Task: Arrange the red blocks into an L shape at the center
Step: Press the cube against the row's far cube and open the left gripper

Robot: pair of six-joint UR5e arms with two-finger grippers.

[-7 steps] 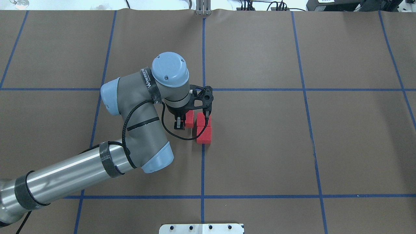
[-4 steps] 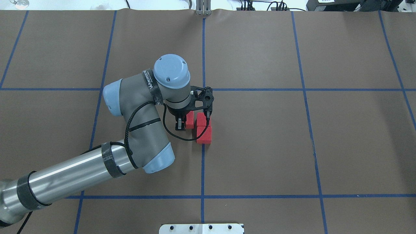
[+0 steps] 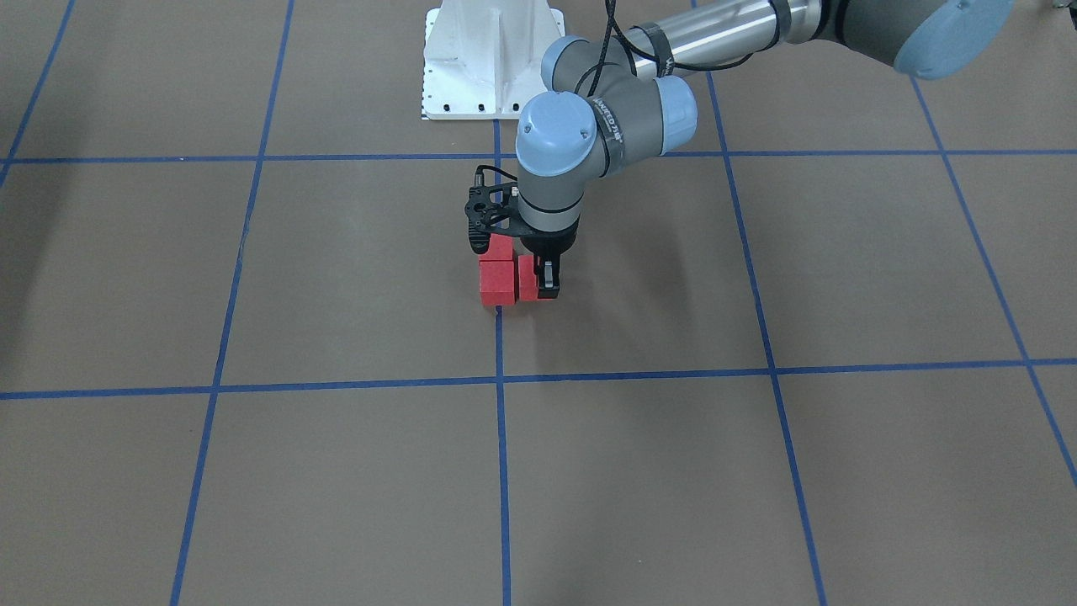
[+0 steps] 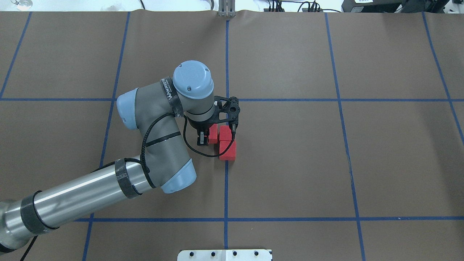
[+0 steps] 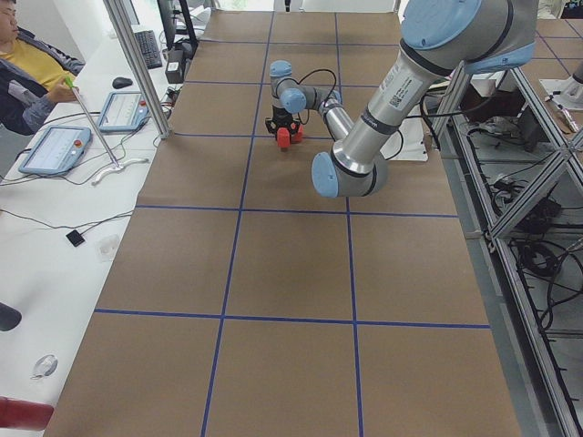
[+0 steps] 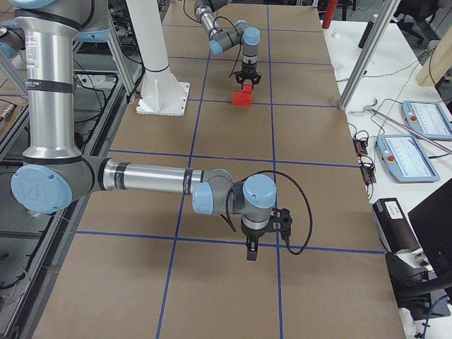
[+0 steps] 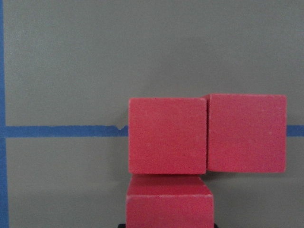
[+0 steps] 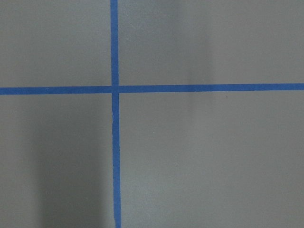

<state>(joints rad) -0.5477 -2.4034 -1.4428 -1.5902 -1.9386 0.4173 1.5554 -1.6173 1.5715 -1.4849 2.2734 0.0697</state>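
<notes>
Three red blocks lie together at the center (image 4: 240, 163), on the blue tape line. Two blocks (image 4: 227, 133) (image 4: 227, 150) sit touching in a row along the line. My left gripper (image 4: 207, 138) is shut on the third block (image 4: 213, 133) and holds it just off the left side of the far block, making an L. The left wrist view shows the held block (image 7: 169, 203) below the other two (image 7: 167, 135) (image 7: 247, 133). From the front, one finger (image 3: 549, 282) shows beside this block (image 3: 527, 284). My right gripper (image 6: 248, 248) hangs far off over bare floor; I cannot tell whether it is open.
A white mounting base (image 3: 490, 59) stands on the robot's side of the blocks. The left arm's elbow (image 4: 159, 137) hangs over the floor left of the blocks. Blue grid lines (image 8: 114, 142) cross the brown floor. An operator (image 5: 27, 64) sits beyond the table's edge.
My left gripper has shifted slightly right with the third block, narrowing the gap to the far block of the pair. The other two blocks have not moved.
</notes>
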